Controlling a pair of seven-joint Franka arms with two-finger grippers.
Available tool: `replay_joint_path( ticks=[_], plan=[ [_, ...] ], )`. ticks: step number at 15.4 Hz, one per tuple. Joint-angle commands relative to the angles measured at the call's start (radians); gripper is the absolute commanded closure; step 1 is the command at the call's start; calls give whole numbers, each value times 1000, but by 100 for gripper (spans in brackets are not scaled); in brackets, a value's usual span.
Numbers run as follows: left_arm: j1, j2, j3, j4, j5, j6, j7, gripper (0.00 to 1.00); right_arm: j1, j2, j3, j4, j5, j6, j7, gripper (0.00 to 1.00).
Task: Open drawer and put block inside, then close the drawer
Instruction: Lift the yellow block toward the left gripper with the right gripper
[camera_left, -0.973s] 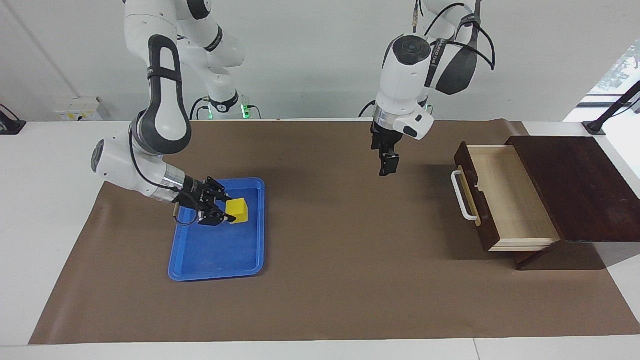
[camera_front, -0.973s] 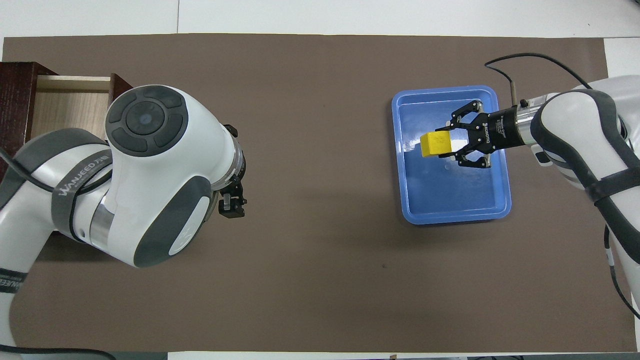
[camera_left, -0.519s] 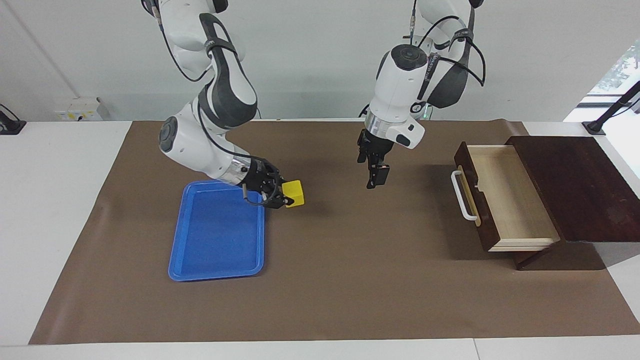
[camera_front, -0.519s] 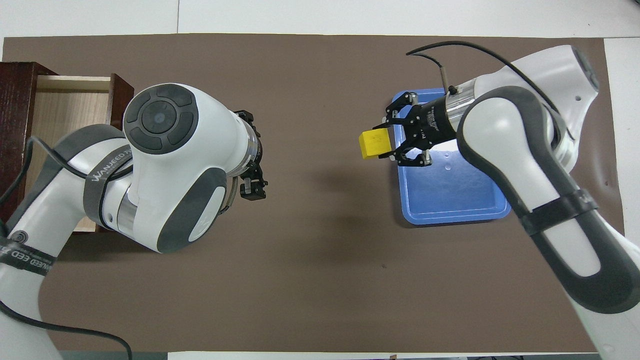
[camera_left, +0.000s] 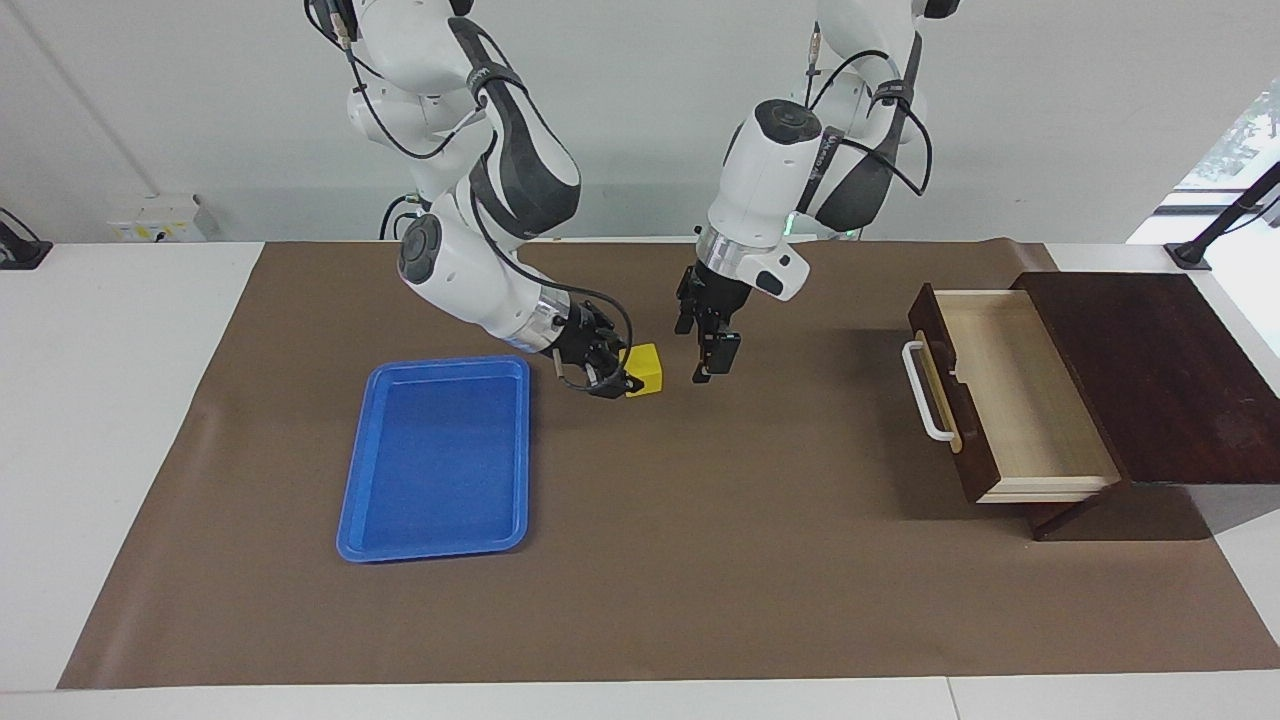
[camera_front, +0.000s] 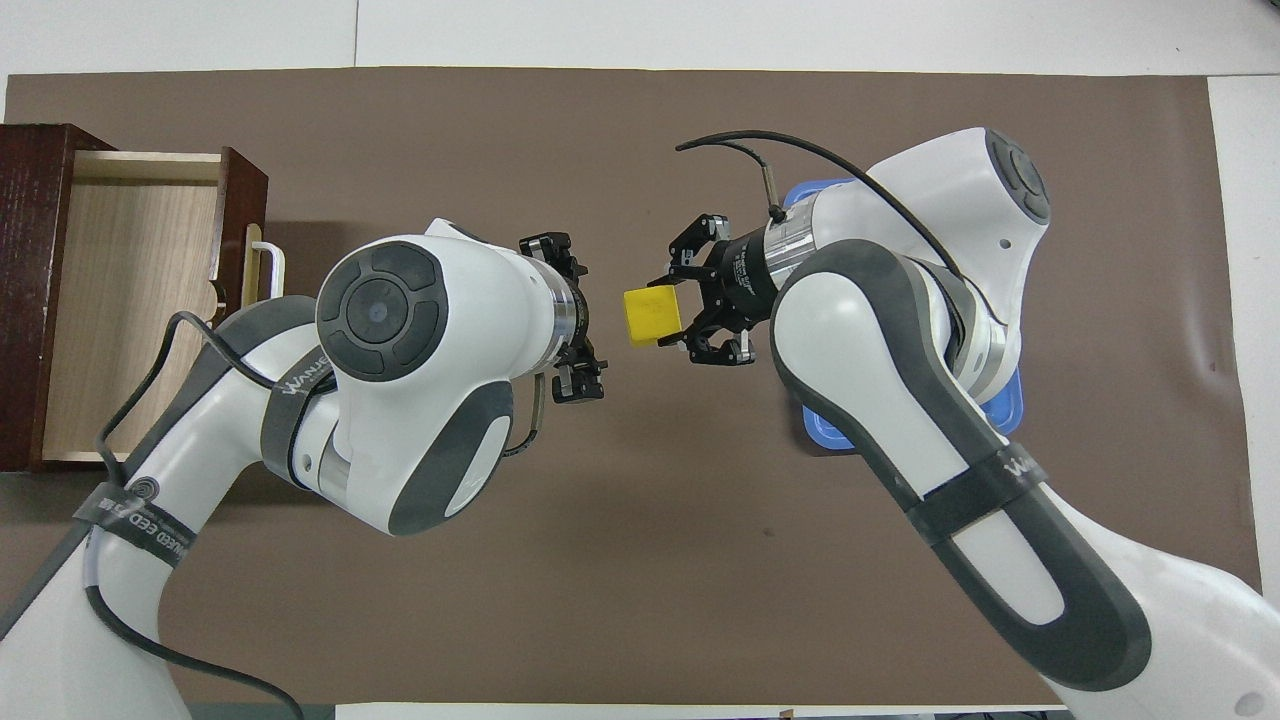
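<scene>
The small yellow block (camera_left: 645, 368) (camera_front: 652, 315) is off the mat, with my right gripper (camera_left: 625, 378) (camera_front: 683, 318) shut on it. It hangs over bare mat between the blue tray and the drawer. My left gripper (camera_left: 712, 360) hangs open just beside the block, toward the drawer, with nothing between its fingers. A small gap separates the block from the left gripper. The dark wooden drawer (camera_left: 1020, 390) (camera_front: 130, 300) stands pulled open at the left arm's end of the table. Its pale inside is bare, and its white handle (camera_left: 925, 392) faces the middle of the table.
The blue tray (camera_left: 435, 455) (camera_front: 820, 432) lies on the brown mat (camera_left: 700, 560) toward the right arm's end, with nothing in it. In the overhead view the right arm covers most of it. The dark box top (camera_left: 1150, 370) extends past the drawer.
My right gripper has lifted the block out of the blue tray and carried it toward the drawer's end. My left gripper has moved toward the block, so the two now nearly meet.
</scene>
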Motion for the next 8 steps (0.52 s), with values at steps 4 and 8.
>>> replay_joint_path(
  ticks=[4, 8],
  plan=[
    [-30, 7, 13, -15, -15, 74, -68, 0, 8, -2, 1, -9, 24, 34, 57, 100],
    [-30, 28, 15, -16, -15, 135, -126, 0, 19, -1, 1, -7, 33, 37, 66, 100]
  ],
)
